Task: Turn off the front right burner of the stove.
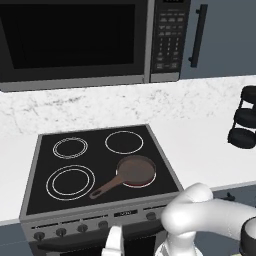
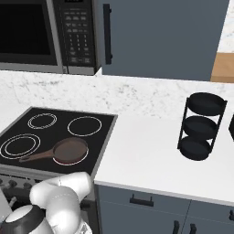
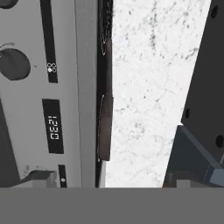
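The stove is a black glass cooktop over a grey steel front panel with small dark knobs. A brown skillet sits on the front right burner, whose thin ring shows a reddish rim beneath the pan. In the right base view the same burner lies under the skillet. My gripper hangs low in front of the panel, at the bottom edge of the left base view. The hand view is rolled sideways and looks along the panel: one knob and the clock display are close. My fingers are not clear.
A black microwave hangs above the stove. White marble counter runs to the right and carries a black three-tier rack. Blue-grey cabinets are above, drawers with dark handles below. My white arm bends low right.
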